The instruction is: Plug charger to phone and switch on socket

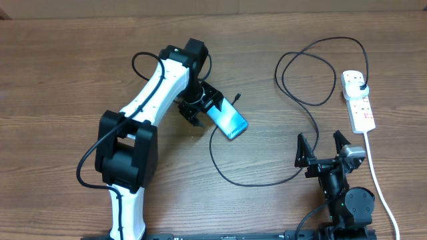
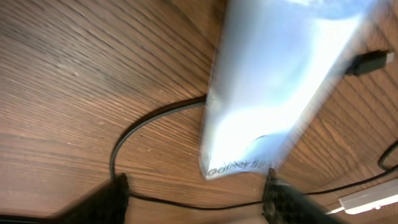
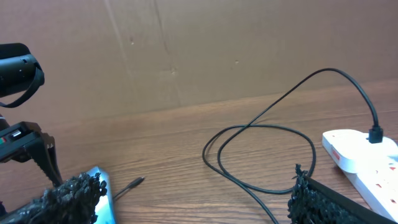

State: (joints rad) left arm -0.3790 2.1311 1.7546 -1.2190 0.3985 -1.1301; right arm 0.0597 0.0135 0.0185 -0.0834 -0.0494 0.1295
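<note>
We hold left jaws open astride the slim blue-lit phone (image 1: 227, 119), right jaws empty, open; closing off-centre could spin it away.

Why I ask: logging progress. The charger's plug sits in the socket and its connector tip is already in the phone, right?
No. The charger's plug sits in the socket, but its connector tip is not in the phone: it lies loose on the table beside it, as the left wrist view shows.

Overhead straight down on table (image 1: 53, 67); left wrist close over phone (image 2: 273, 93); right wrist low; all share charger (image 3: 329, 70).
</note>
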